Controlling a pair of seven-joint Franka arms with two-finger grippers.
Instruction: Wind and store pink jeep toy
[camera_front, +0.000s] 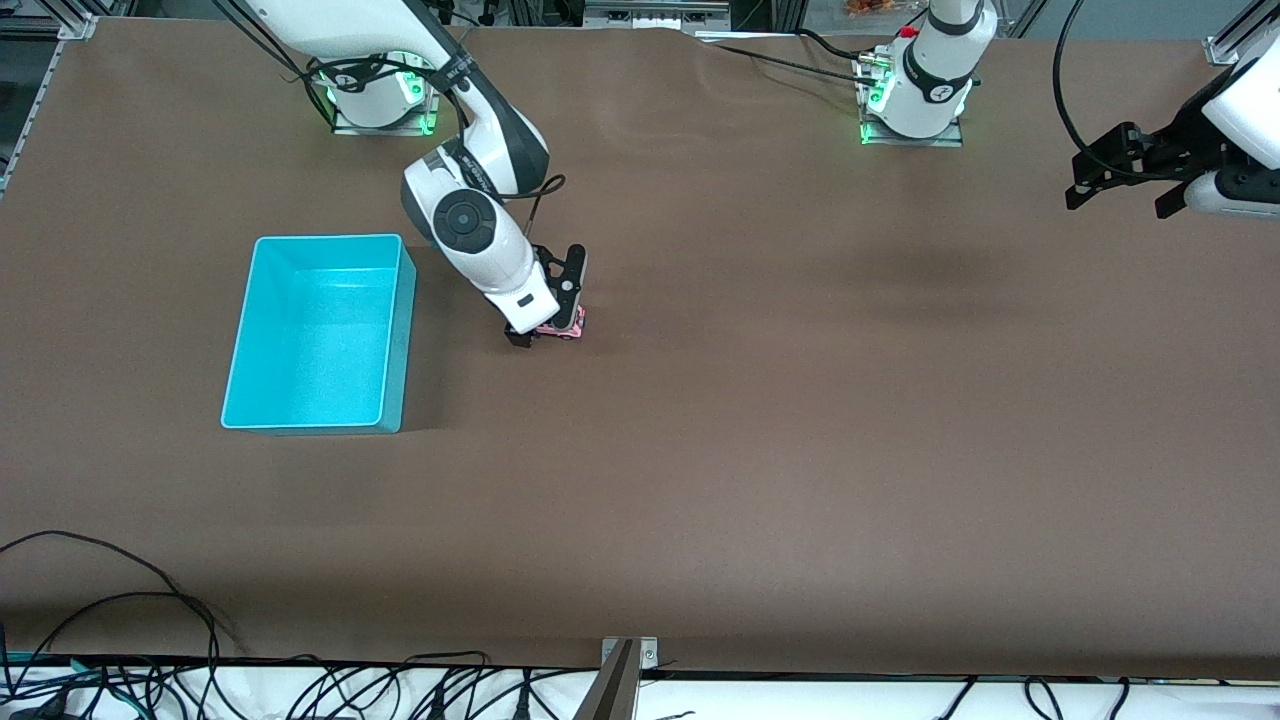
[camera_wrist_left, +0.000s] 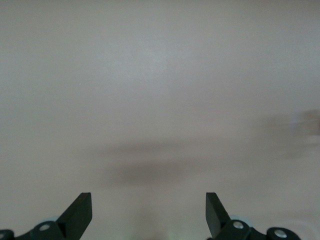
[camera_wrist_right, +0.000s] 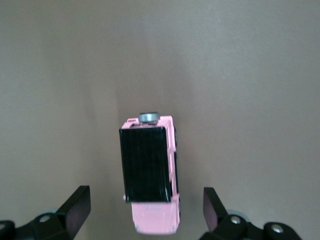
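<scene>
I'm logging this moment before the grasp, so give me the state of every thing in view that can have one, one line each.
pink jeep toy: upright on its wheels on the table, between the right gripper's open fingers, not gripped.
turquoise bin: open-topped, nothing in it.
right gripper: open, low over the jeep.
left gripper: open, holding nothing, waiting above the left arm's end of the table.
</scene>
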